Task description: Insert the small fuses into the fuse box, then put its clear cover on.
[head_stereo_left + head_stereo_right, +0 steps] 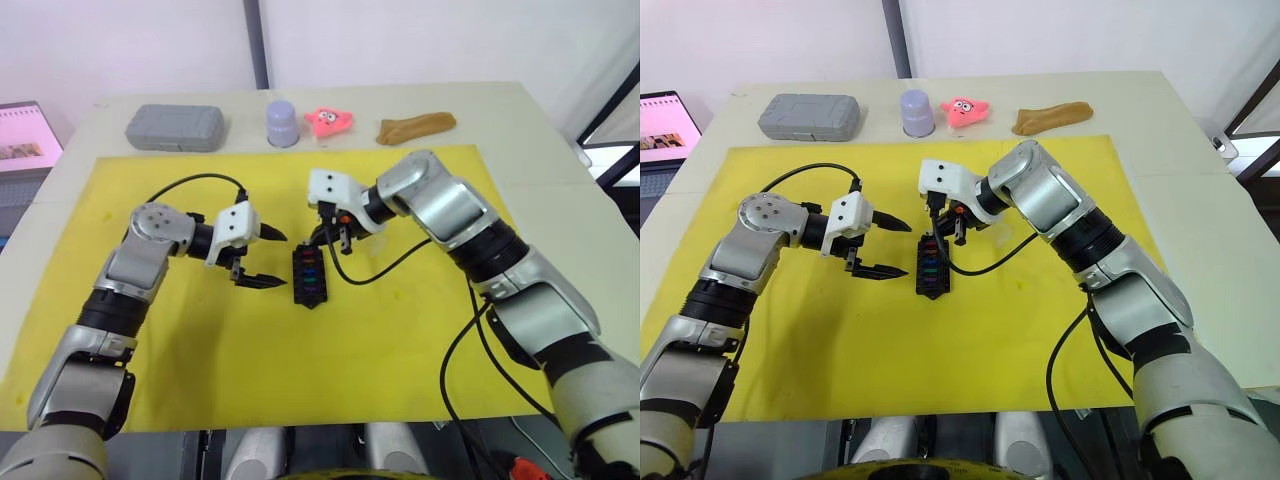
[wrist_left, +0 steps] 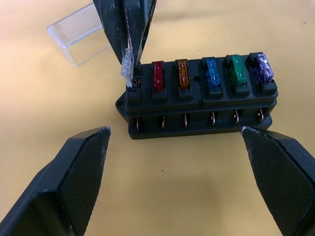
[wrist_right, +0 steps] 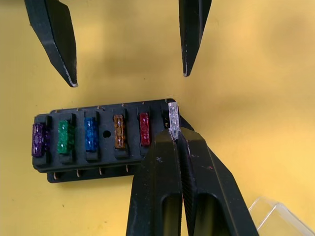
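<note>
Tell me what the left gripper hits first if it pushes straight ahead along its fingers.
Most likely the fuse box: it sits squarely ahead of the open left gripper, with bare yellow mat between them.

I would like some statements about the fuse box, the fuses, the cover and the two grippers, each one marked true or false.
1. Five coloured fuses already sit in the fuse box. True: the purple fuse, green fuse, blue fuse, orange fuse and red fuse.
2. The right gripper holds the pale grey fuse at the end slot. True.
3. The clear cover is on the box. False: it lies on the yellow mat beside the box.
4. The left gripper grips the box. False: it is open, its fingers apart from the box.
5. The red fuse lies loose on the mat. False: it is in its slot.
</note>
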Motion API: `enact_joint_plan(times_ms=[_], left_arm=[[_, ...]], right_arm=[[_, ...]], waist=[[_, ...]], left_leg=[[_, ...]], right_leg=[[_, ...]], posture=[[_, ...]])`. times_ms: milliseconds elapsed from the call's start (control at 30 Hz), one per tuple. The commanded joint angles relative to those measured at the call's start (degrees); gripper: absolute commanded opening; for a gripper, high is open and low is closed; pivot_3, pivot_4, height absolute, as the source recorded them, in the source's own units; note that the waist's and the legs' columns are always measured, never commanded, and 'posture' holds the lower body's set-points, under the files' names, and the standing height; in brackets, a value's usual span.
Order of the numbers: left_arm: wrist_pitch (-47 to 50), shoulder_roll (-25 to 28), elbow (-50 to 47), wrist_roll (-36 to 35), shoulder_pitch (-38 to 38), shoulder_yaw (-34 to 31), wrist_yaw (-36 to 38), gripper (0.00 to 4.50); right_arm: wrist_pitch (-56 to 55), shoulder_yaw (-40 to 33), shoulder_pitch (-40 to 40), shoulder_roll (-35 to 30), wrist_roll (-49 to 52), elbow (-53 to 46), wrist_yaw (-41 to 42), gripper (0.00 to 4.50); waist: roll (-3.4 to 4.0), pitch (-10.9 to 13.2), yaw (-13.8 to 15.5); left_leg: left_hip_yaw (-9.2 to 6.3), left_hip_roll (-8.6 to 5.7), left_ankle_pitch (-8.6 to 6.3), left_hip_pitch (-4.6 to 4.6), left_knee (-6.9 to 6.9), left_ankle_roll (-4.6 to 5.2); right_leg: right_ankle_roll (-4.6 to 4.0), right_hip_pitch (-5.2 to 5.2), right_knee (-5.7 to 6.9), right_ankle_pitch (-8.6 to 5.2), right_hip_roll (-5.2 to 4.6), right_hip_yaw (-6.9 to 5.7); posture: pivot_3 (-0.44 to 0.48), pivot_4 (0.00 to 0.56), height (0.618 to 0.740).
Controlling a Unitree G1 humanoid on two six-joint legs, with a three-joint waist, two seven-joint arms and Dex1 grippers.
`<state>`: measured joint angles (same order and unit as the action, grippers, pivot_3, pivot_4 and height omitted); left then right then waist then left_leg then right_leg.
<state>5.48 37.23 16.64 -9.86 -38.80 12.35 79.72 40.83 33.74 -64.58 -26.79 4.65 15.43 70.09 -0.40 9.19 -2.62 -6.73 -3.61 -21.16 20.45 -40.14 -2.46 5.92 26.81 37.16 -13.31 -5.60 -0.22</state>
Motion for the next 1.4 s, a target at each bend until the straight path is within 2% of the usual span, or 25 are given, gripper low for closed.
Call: enact_joint_plan(times_ms=[33, 1400], left_arm=[[-0.6, 0.5, -1.6, 0.3, -0.3, -0.5, -0.3, 4.48], [-0.7, 0.5, -1.6, 0.8, -0.1, -0.3, -1.0, 4.48]], right_arm=[[-1.0, -1.7, -0.3, 0.7, -0.7, 0.0, 0.1, 0.0], [-4.7, -1.7, 0.9, 2.0, -4.9, 0.9, 1.2, 0.0]], waist=[[0.0, 0.0, 0.0], [0.0, 0.0, 0.0]], left_leg=[[0.0, 0.0, 0.0, 0.0, 0.0, 0.0], [0.0, -0.01, 0.0, -0.01, 0.0, 0.0]], right_leg=[[0.0, 0.0, 0.0, 0.0, 0.0, 0.0], [0.0, -0.01, 0.0, 0.0, 0.0, 0.0]], posture=[[0.0, 0.15, 0.74], [0.0, 0.15, 0.74]])
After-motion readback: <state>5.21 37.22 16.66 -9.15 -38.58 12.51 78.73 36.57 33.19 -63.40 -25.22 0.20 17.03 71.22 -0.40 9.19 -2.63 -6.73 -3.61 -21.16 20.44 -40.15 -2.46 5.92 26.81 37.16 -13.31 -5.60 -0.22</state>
